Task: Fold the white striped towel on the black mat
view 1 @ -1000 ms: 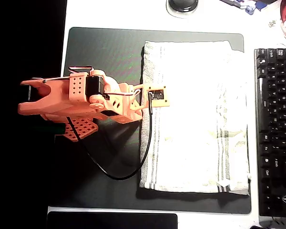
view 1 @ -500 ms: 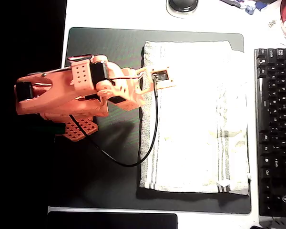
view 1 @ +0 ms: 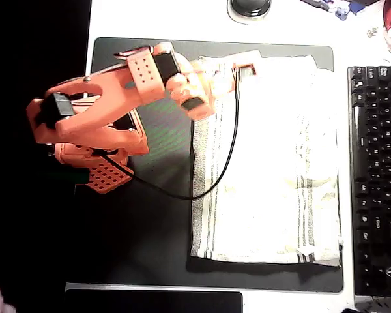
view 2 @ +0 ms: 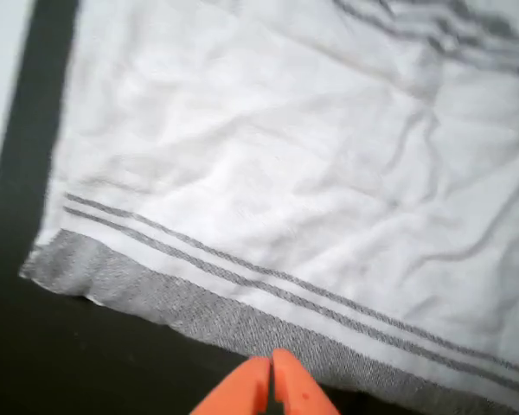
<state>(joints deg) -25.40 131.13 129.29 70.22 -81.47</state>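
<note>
End effector (view 2: pixel 271 385): narrow, tips together, empty.
Shift: swung from towel's mid-edge toward far corner.
White striped towel (view 1: pixel 267 163): flat, unfolded on black mat (view 1: pixel 143 228).
Meaning: no corner grasp yet.

Orange arm (view 1: pixel 104 111) reaches out, pincer (view 2: pixel 271 380) tips pressed together.

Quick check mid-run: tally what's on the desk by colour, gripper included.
White: 1, the white striped cloth towel
Black: 4, the large black rectangular desk mat, the black keyboard, the round black object and the black slab
Orange: 1, the orange two-finger gripper
Red: 1, the red bowl
Blue-purple: 1, the item at the top edge
Total: at least 8
</note>
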